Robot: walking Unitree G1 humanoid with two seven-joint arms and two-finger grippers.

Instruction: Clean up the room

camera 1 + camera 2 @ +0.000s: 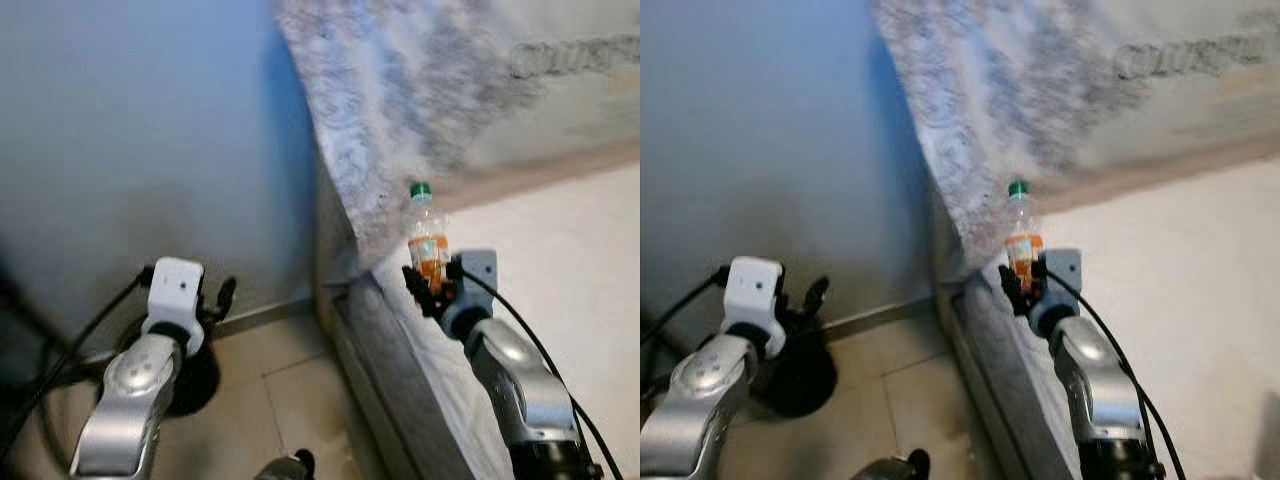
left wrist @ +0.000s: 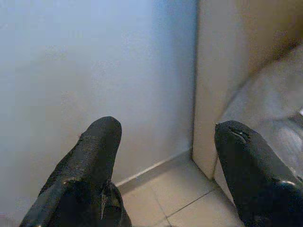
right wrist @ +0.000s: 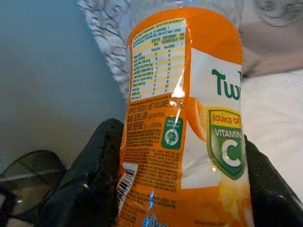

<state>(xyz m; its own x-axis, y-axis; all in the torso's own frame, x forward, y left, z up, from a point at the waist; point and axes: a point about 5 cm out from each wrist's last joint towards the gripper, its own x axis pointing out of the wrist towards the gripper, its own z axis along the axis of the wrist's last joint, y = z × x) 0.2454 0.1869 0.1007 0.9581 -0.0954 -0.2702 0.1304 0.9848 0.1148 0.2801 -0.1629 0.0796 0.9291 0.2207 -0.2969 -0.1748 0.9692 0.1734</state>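
Right hand (image 1: pixel 432 283) grips orange bottle (image 1: pixel 426 238) upright over bed (image 1: pixel 560 260) edge. Left hand (image 2: pixel 165 156) spread wide, empty, beside bed, above floor (image 1: pixel 290 390).

My left gripper (image 2: pixel 163 156) hangs with its fingers spread over bare beige floor tiles (image 1: pixel 290 400), hemmed in ahead by the plain blue-grey wall (image 1: pixel 150 130) and, toward my right, by the upright side of the grey bed frame (image 1: pixel 345 330). A round black waste bin sits on the tiles just beside that arm. Over the white mattress (image 1: pixel 560 260) the way is open around my right gripper (image 1: pixel 430 285), which is clamped on the green-capped plastic bottle with an orange label (image 1: pixel 427 235), though the grey patterned blanket (image 1: pixel 400 100) blocks the far side.
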